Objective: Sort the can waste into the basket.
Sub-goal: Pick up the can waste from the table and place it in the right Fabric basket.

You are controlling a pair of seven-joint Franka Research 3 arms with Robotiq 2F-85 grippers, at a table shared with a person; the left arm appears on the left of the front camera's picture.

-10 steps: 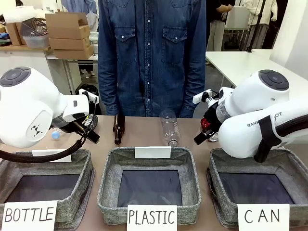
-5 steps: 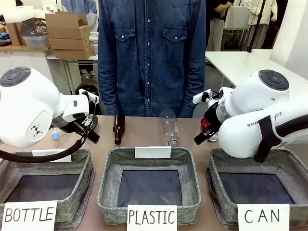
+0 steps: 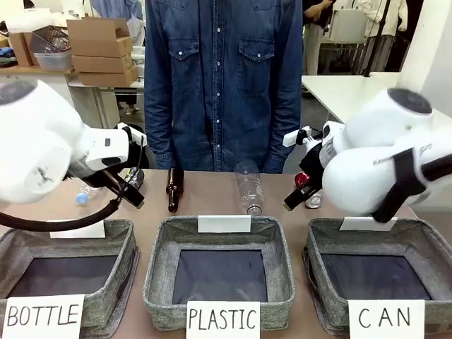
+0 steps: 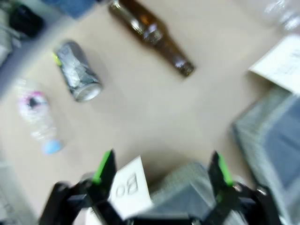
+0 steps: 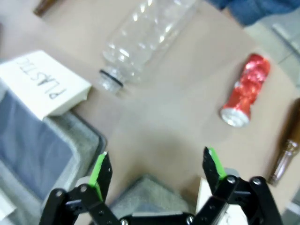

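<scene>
Here red can [image 5: 246,89] lies flat, silver end toward right gripper [image 5: 155,161] — jaws spread, empty.

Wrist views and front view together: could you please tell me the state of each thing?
red can: lying on table, dented.
dark can: lying on table, crushed.
CAN basket: empty.
clear bottle: lying on table.
brown bottle: lying on table.
left end effector: open, empty.
right end effector: open, empty.

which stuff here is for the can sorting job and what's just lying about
For the job: red can, dark can, CAN basket.
Lying about: brown bottles, clear bottles, PLASTIC basket, BOTTLE basket.
</scene>
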